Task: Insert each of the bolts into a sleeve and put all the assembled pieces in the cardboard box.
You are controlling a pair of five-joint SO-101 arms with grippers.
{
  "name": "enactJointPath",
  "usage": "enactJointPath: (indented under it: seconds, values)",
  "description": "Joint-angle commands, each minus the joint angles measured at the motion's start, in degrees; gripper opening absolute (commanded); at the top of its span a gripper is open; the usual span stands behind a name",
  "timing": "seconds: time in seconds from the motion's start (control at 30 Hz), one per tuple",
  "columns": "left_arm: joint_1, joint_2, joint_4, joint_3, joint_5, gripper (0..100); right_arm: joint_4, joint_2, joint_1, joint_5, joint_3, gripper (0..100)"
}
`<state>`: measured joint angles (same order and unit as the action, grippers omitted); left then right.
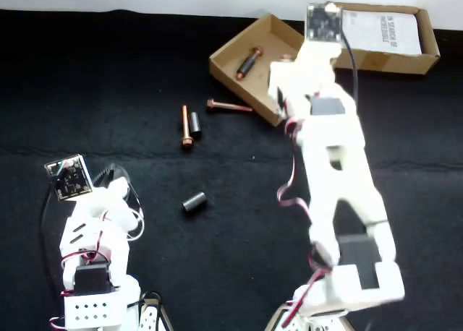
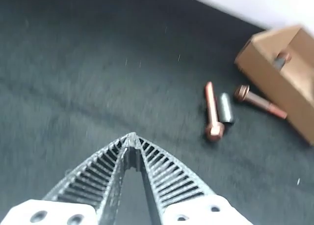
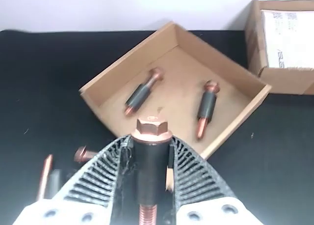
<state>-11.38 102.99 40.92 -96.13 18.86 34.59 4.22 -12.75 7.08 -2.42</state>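
Observation:
My right gripper (image 3: 149,142) is shut on an assembled piece (image 3: 148,161), a copper bolt inside a dark sleeve, held over the open cardboard box (image 3: 105,114). Two assembled pieces (image 3: 142,93) (image 3: 207,108) lie inside it. In the high view the right arm (image 1: 329,139) stretches to the box (image 1: 230,63). On the black mat lie a loose bolt (image 1: 186,126) beside a sleeve (image 1: 196,123), a second bolt (image 1: 230,106), and another sleeve (image 1: 194,201). My left gripper (image 2: 131,135) is shut and empty, low at the front left, well short of the bolts.
A second cardboard box (image 1: 383,35) with a printed sheet sits at the back right, touching the task box's corner. The left arm's base (image 1: 94,273) stands at the front left. Black mat (image 1: 108,92) covers the table.

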Motion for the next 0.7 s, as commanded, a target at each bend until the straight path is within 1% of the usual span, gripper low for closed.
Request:
enactJointPath:
  seconds: [0.0, 0.23, 0.37, 0.53, 0.6, 0.67]
  values:
    - [-0.22, 0.13, 2.55, -0.92, -0.44, 1, 0.13, 8.66, 1.80, -0.62, 13.23, 0.8]
    - [-0.13, 0.13, 2.73, -0.92, -0.44, 1, -0.04, 25.36, 1.63, -0.53, 28.26, 0.8]
    - [-0.13, 0.13, 2.73, -0.92, -0.53, 1, -3.30, 35.74, 1.80, -0.70, 39.08, 0.8]
    - [-0.13, 0.13, 2.46, -0.92, -0.53, 1, -3.38, 47.16, 1.80, -0.88, 52.97, 1.2]
    - [-0.13, 0.13, 2.46, -0.92, -0.53, 1, -2.95, 50.24, 1.63, -3.52, 57.01, 1.4]
    - [-0.13, 0.13, 2.46, -0.92, -0.53, 1, 0.04, 52.18, 0.92, -6.51, 60.44, 5.0]
